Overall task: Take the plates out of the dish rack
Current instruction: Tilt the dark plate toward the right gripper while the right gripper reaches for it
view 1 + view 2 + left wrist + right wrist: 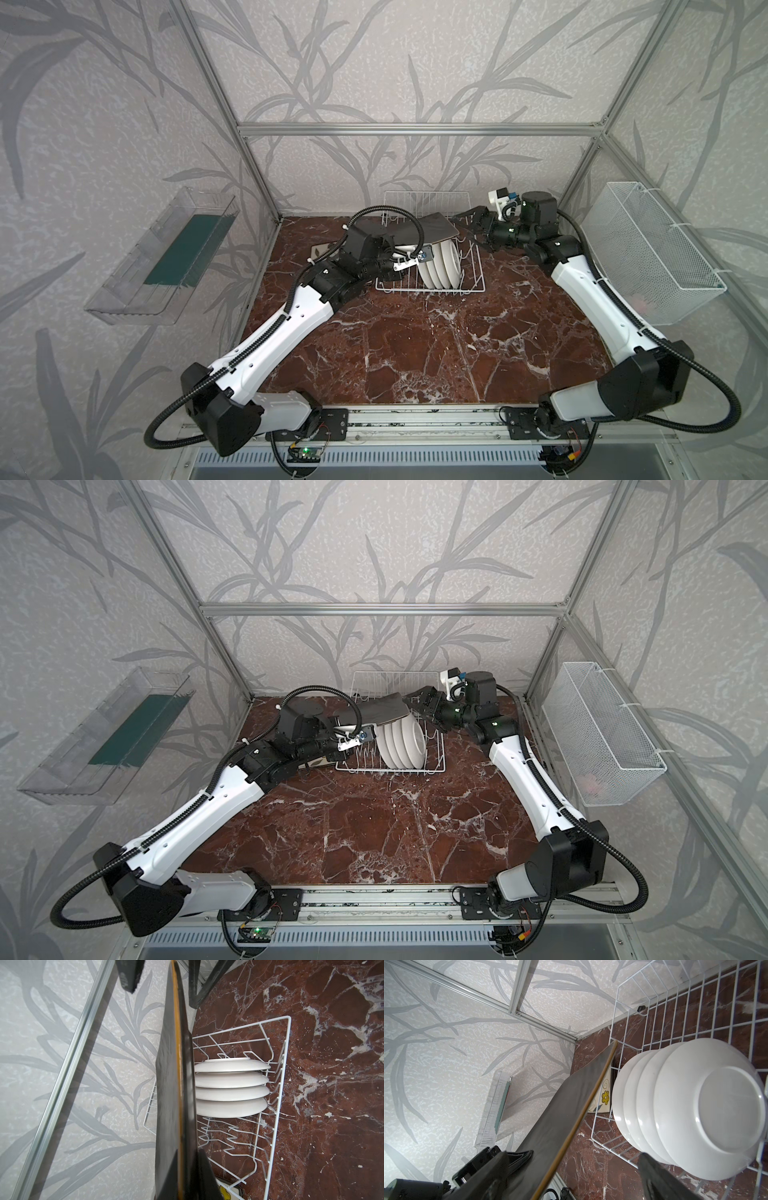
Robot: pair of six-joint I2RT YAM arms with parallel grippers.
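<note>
Plate in mid-air: a black square plate [428,230] hangs nearly flat, dark face up, over the back half of the dish rack [473,286], clear of the wires. The left gripper [386,243] has it pinched by the left edge, jaws closed tight on the rim. From the other side the right gripper [467,224] reaches in with its jaws spread wide, one above and one below the plate's right edge. The left wrist view shows a dark finger [128,976] to either side of the plate [170,1084], seen edge-on with a thin ochre line along its rim. Those fingers touch the plate.

Below, four round white plates [440,266] stand upright on edge in a tight row between the tines on the rack's right side, undersides facing right. The rack's front left rows stand bare of dishes. The rack itself sits at the back of the red marble table [415,353], close to the rear wall.

Just left of the rack, one more square plate [605,1097] lies on the table, cream face up with a yellow flower showing, partly hidden behind the left arm in both top views.

A clear plastic tray [166,257] hangs on the left wall and a white mesh basket [648,249] on the right wall, both well apart from the rack.
</note>
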